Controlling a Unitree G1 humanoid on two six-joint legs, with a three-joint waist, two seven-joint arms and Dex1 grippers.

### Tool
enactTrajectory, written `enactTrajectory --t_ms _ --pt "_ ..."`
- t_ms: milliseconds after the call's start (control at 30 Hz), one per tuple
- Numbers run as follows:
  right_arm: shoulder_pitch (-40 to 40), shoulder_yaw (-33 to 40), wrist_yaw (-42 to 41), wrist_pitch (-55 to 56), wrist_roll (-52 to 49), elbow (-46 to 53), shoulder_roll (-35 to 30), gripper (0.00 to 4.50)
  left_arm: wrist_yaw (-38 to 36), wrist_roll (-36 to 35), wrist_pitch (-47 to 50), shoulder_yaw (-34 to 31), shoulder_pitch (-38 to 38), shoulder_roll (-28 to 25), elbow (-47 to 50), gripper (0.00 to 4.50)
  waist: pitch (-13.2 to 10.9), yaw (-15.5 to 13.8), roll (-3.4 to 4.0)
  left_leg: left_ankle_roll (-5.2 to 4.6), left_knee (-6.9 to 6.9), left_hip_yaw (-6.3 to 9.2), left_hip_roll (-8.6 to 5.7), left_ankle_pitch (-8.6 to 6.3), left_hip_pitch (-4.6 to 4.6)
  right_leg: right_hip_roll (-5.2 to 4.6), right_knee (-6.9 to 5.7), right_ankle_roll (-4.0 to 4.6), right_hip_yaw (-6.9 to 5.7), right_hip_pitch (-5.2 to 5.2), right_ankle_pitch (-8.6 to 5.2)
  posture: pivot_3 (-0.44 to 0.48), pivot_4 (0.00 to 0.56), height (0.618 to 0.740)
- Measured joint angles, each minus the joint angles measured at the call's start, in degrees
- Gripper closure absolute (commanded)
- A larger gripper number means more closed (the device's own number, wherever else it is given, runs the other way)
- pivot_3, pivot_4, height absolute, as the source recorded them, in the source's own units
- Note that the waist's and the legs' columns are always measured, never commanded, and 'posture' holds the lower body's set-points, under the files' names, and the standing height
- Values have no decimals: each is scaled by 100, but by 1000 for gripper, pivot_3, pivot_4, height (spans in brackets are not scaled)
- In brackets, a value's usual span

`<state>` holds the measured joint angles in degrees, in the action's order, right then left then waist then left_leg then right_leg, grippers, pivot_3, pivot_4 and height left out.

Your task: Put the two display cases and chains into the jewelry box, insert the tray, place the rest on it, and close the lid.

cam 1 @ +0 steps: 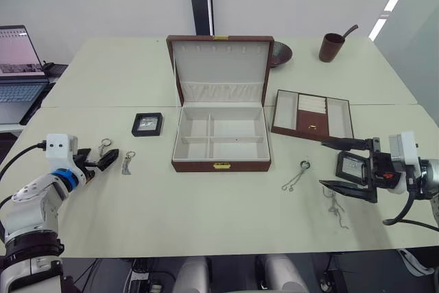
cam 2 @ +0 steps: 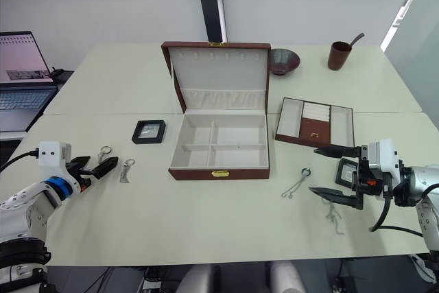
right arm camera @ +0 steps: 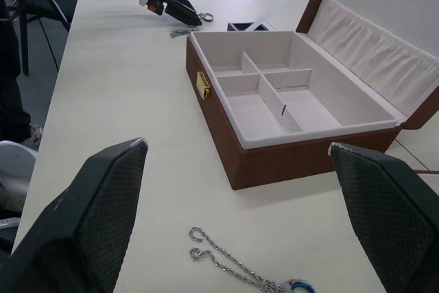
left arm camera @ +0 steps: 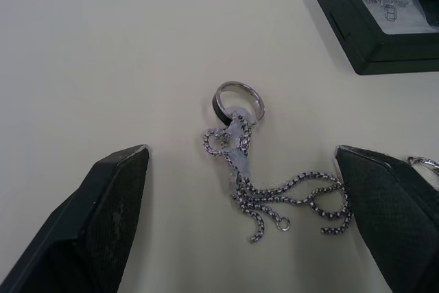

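Sitting open mid-table, the box (cam 1: 221,143) has a case (cam 1: 147,123) to its left and the tray (cam 1: 313,114) to its right, while our left gripper (cam 1: 104,160) and right gripper (cam 1: 345,167) hover open-fingered over chains (left arm camera: 264,183).

Landmark: jewelry box (cam 1: 221,141), lid up, on the tabletop (cam 1: 206,224).

- Left of box, near: display case (cam 1: 147,123).
- Farther left: chain with ring (cam 1: 127,163); a second ring piece (cam 1: 105,145) just beyond it; left claw (cam 1: 103,160) beside both.
- Right of box, just beside: tray (cam 1: 313,115).
- Right and in front: chain (cam 1: 296,175) lying loose.
- Farther right: second display case (cam 1: 352,167) between the right claw's (cam 1: 346,166) spread fingers; another chain (cam 1: 335,207) in front of that claw.
- Behind box, right: bowl (cam 1: 280,52), then cup (cam 1: 332,46).
- Far left, off the tabletop: laptop (cam 1: 19,66).
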<state>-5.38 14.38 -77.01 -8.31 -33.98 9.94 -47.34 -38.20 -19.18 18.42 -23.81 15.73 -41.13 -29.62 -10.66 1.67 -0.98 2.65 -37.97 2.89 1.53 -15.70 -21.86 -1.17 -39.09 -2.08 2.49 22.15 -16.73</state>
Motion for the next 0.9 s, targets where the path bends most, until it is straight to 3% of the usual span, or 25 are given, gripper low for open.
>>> enactTrajectory --t_ms 133,233,600,667,900 --pt "-6 0 17 -23 0 0 0 0 -24 50 -107 70 30 -4 -59 9 1 -2 2 0 0 1 1 0 2 0 -1 0 0 -2 0 0 150 740" --pt "-24 0 33 -46 0 0 0 0 -40 96 -149 93 51 -20 -112 591 1 -2 2 0 0 1 0 0 2 -1 -1 0 0 -2 0 0 150 740" --pt "-25 0 -27 -66 0 -80 -1 0 -253 119 -283 95 89 -32 -248 4073 2 4 3 0 0 -2 0 0 4 0 -1 0 1 -2 0 0 150 740" --pt "-35 0 -23 -99 -8 -86 -1 0 -260 96 -282 90 84 -32 -231 4457 3 5 4 0 0 -2 0 0 6 1 -2 0 1 -3 0 0 150 740" --pt "-75 1 -18 -249 -140 -73 -8 0 -357 -140 -109 63 -136 -33 121 4457 2 3 4 0 0 2 3 0 0 -1 0 0 -1 -2 0 0 150 740"
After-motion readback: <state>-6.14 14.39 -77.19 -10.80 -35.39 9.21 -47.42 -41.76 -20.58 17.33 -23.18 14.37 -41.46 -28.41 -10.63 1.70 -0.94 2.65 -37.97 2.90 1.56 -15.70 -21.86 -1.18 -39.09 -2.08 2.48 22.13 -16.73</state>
